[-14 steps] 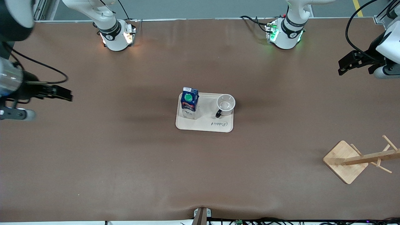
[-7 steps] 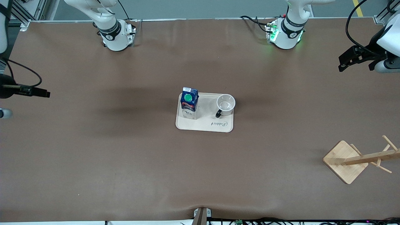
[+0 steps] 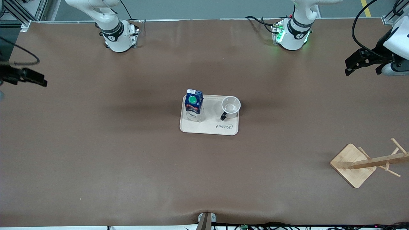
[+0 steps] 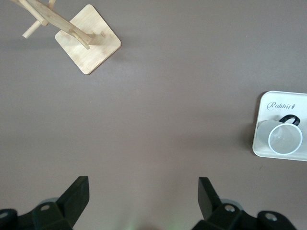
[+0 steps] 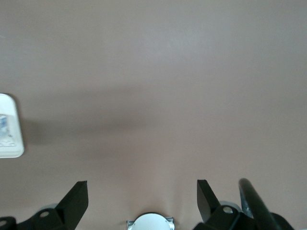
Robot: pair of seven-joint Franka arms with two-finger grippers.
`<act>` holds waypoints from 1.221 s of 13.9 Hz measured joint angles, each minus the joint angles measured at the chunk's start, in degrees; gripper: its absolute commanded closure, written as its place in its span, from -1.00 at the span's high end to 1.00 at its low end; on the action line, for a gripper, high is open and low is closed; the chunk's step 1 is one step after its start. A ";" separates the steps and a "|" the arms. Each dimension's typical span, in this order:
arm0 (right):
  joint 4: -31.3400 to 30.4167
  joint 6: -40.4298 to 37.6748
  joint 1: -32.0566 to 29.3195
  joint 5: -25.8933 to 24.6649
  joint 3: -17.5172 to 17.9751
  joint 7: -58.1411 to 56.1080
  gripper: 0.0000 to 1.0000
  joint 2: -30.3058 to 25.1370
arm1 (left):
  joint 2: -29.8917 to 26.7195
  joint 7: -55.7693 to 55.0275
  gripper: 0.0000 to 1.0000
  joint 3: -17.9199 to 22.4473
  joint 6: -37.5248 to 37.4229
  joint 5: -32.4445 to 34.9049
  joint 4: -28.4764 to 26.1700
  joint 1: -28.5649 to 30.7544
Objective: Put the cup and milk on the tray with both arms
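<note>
The cream tray [image 3: 209, 128] lies at the table's middle. The dark-blue milk carton [image 3: 194, 104] with a green cap stands upright on the tray's end toward the right arm. The white cup [image 3: 230, 106] with a black handle stands upright on its end toward the left arm; it also shows in the left wrist view [image 4: 285, 138] on the tray [image 4: 261, 146]. My left gripper [image 3: 351, 66] is open and empty, high over the table's left-arm end [image 4: 143, 195]. My right gripper [image 3: 41, 82] is open and empty, high over the right-arm end [image 5: 142, 195]; a tray corner [image 5: 10, 149] shows there.
A wooden mug rack with a square base [image 3: 353, 164] stands upright near the front camera toward the left arm's end; it also shows in the left wrist view [image 4: 88, 45]. The right arm's white base [image 5: 149, 222] shows below its gripper.
The right gripper has pulled back toward the table's right-arm edge. The left gripper has barely shifted. Cup, milk and tray have not moved.
</note>
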 measured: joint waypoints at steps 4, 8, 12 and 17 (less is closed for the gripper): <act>1.02 -1.04 -0.26 0.76 -0.46 -0.03 1.00 -0.60 | -0.07 -2.22 1.00 -0.10 -0.20 0.00 -0.01 -0.05; -2.68 1.44 -3.67 2.85 -1.10 -0.71 1.00 -1.58 | -0.11 -3.00 1.00 -0.13 -0.32 0.00 -0.04 -0.10; -6.46 3.97 -3.89 3.34 -0.99 -0.99 1.00 -4.48 | -0.10 -3.13 1.00 -0.11 -0.30 0.00 0.01 -0.11; -8.40 5.34 -3.89 4.15 -0.91 -1.01 1.00 -6.13 | -0.08 -3.16 1.00 -0.09 -0.29 0.00 0.22 -0.11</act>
